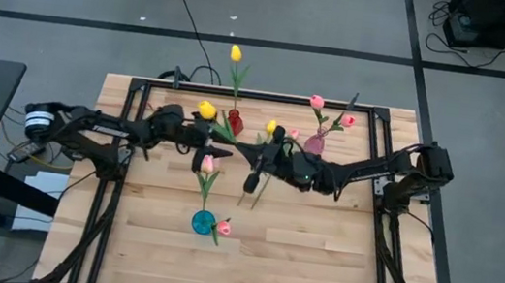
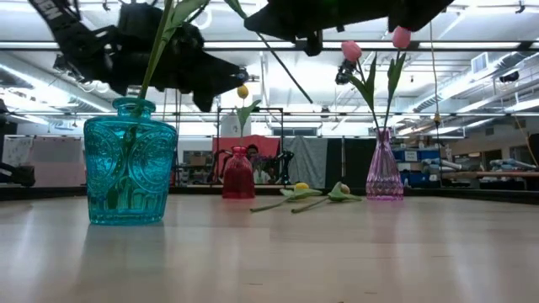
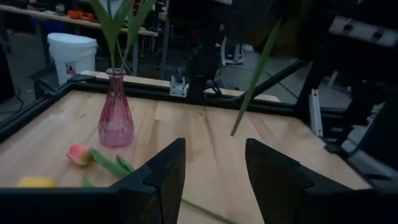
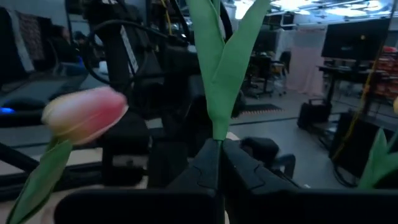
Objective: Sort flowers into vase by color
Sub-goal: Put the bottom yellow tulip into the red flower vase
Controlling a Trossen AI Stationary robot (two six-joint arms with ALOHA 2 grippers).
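Observation:
Three vases stand on the table: a teal one [image 1: 204, 221] with pink tulips [image 1: 208, 164], a red one [image 1: 234, 120] with a yellow tulip [image 1: 236, 53], and a pink one [image 1: 314, 143] with pink tulips [image 1: 316, 101]. A yellow tulip [image 3: 37, 182] and a pink tulip [image 3: 79, 154] lie flat near the pink vase. Another yellow tulip [image 1: 206, 109] shows beside the left arm. My right gripper [image 1: 250, 182] is mid-table, shut on a tulip stem; that flower's head is yellow. My left gripper [image 3: 214, 174] hovers open near the red vase, touching nothing. My right gripper pinches one tulip's green stem [image 4: 214, 135] between its two fingers, just below where the leaves spread apart. The tulip is lifted clear of the table. Its lower stem [image 3: 255, 81] hangs slanting in the air, and the cut end [image 3: 234, 130] is above the wood.
A black frame [image 1: 143, 83] runs around the wooden tabletop. The teal vase [image 2: 130, 160] stands a little nearer than mid-table, below both grippers. Bare wood [image 1: 318, 238] lies to the near right. Cables and equipment are on the floor beyond the table.

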